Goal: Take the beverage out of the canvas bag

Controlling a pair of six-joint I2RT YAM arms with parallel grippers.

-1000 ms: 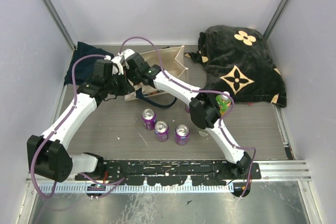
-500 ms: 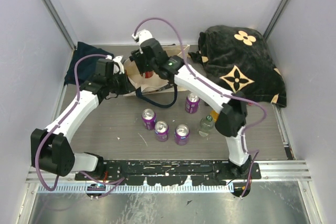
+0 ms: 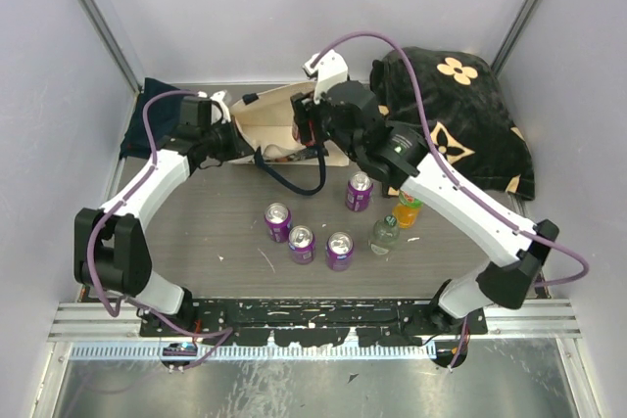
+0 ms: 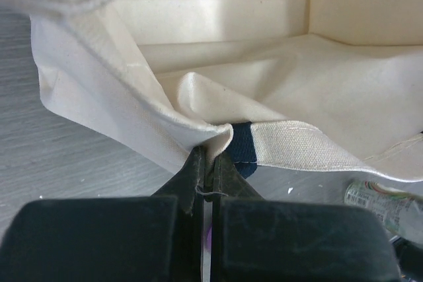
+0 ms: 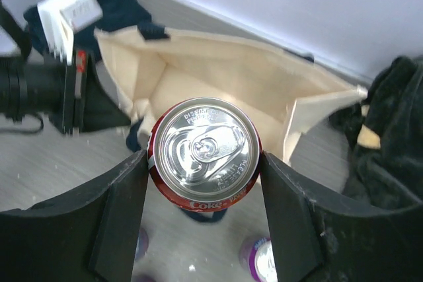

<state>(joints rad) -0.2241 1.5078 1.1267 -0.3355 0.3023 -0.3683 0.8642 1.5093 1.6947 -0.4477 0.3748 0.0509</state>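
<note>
The cream canvas bag [image 3: 269, 116] stands at the back, mouth open upward, navy handle [image 3: 294, 183] trailing on the table. My left gripper [image 3: 243, 147] is shut on the bag's front rim [image 4: 218, 133], pinching the canvas beside the navy strap. My right gripper [image 3: 306, 131] is shut on a red Coke can [image 5: 203, 153], held tipped nearly on its side in the air just outside the bag's mouth [image 5: 218, 80]. Its fingers [image 5: 119, 209] press the can's two sides. The bag's inside shows no other drink in the left wrist view.
Several purple cans [image 3: 302, 242] stand at mid-table, one [image 3: 360, 190] near the right arm. A clear bottle [image 3: 384, 234] and an orange bottle [image 3: 408, 209] stand beside them. A black flower-print bag [image 3: 451, 119] lies back right, a navy cloth [image 3: 157, 110] back left.
My right arm has drawn back out of the bag and swung right, bringing the red can out with it. The left gripper has kept its hold on the rim.
</note>
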